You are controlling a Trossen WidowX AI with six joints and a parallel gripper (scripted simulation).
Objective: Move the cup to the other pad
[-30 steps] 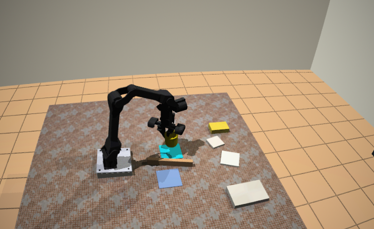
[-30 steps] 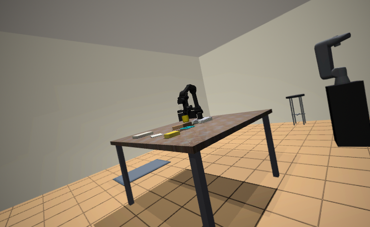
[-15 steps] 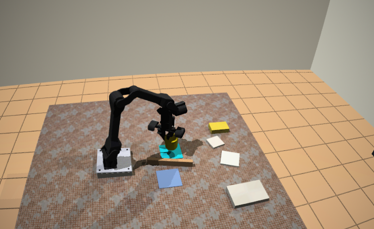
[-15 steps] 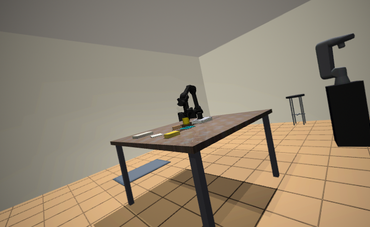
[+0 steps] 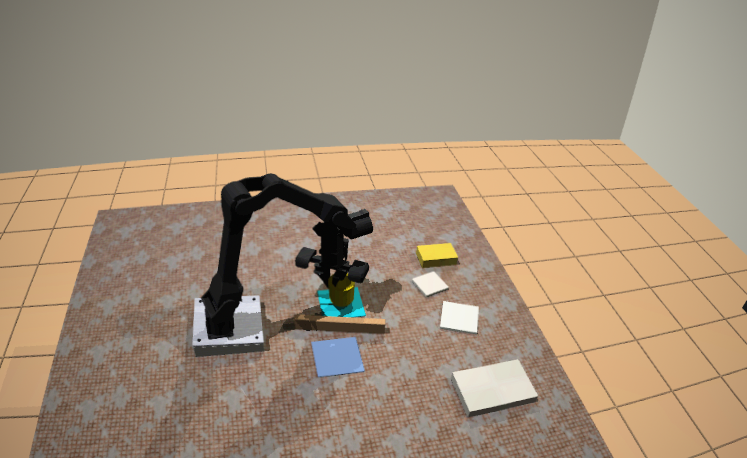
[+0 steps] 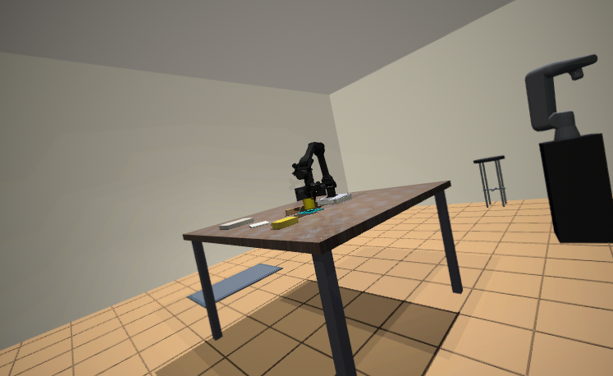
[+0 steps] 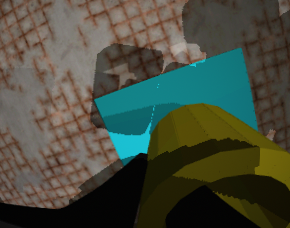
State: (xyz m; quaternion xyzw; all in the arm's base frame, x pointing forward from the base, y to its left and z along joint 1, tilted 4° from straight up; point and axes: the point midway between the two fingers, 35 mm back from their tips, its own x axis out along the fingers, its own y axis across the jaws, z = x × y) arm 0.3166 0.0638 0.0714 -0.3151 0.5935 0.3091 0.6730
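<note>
The jaws (image 5: 338, 277) are gripping the yellow cup (image 5: 341, 291), pinched nearly shut on its rim. The cup is sitting over the turquoise pad (image 5: 341, 307); whether it is touching the pad cannot be told. A wooden stick (image 5: 348, 324) is lying just beside the turquoise pad, and the blue pad (image 5: 337, 356) is lying beyond that stick on the desk (image 6: 368, 210). The marbles are not showing.

Yellow cup (image 7: 213, 162) in hand, above cyan pad (image 7: 187, 96).
</note>
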